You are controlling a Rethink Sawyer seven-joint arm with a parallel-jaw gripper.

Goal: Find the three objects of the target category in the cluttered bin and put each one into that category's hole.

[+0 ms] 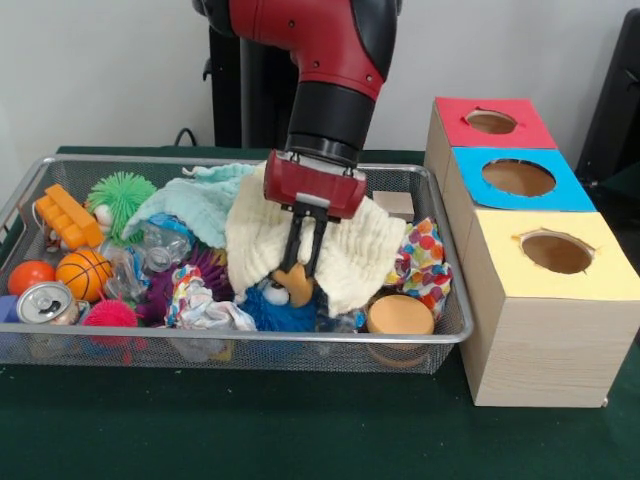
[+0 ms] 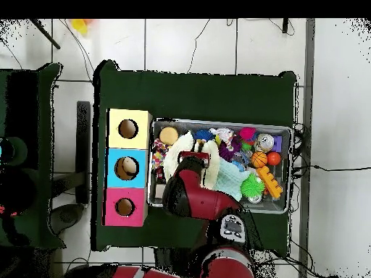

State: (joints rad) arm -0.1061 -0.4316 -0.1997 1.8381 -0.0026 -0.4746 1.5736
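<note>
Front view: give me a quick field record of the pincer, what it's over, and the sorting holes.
pincer: lowered into the middle of the wire bin, fingers pointing down
at the tips: a tan-brown plush piece; whether it is gripped cannot be told
beside it: cream cloth draped around the fingers
below: blue fuzzy toy
boxes: red, blue, yellow, in a row beside the bin
overhead view: something pale shows in the blue box's hole

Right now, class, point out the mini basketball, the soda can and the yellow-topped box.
mini basketball point(image 1: 83, 273), front view, centre of the ball.
soda can point(image 1: 44, 302), front view, its silver top.
yellow-topped box point(image 1: 600, 283), front view, bare yellow top beside the hole.
</note>
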